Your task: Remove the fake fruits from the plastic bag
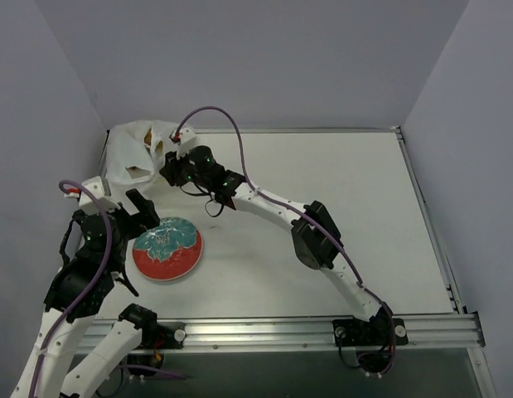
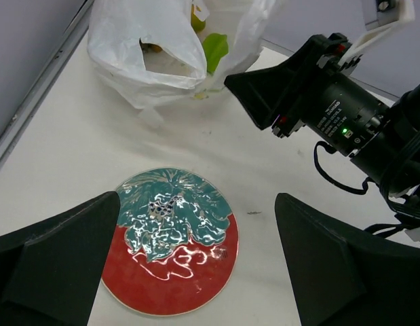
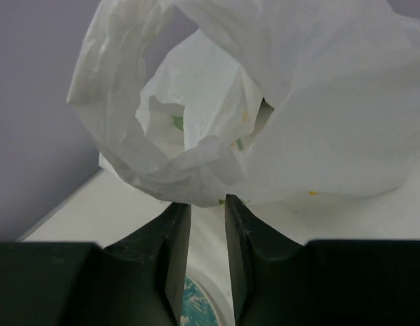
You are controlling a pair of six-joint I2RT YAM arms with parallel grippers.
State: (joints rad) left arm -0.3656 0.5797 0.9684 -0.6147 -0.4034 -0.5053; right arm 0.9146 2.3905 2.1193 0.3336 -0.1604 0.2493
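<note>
right gripper (image 3: 207,224) fingers nearly together, nothing pinched, right at the plastic bag (image 1: 138,153) mouth in the far-left corner by the wall; fake fruits (image 2: 214,49) peek inside. Left gripper (image 2: 196,272) spread wide over the plate (image 1: 167,249); table (image 1: 339,191) to the right open

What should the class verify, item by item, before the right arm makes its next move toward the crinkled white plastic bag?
1. Thin crinkled white plastic bag mouth open toward the arms: ok.
2. Fruit inside: a green piece and a yellow piece show; the rest, cannot tell.
3. Right end effector at the bag's mouth: ok.
4. Right end effector open enough to grasp: not ok, its fingers are nearly together.
5. Red-rimmed teal patterned plate free of objects: ok.
6. Left end effector open, over the plate: ok.
</note>
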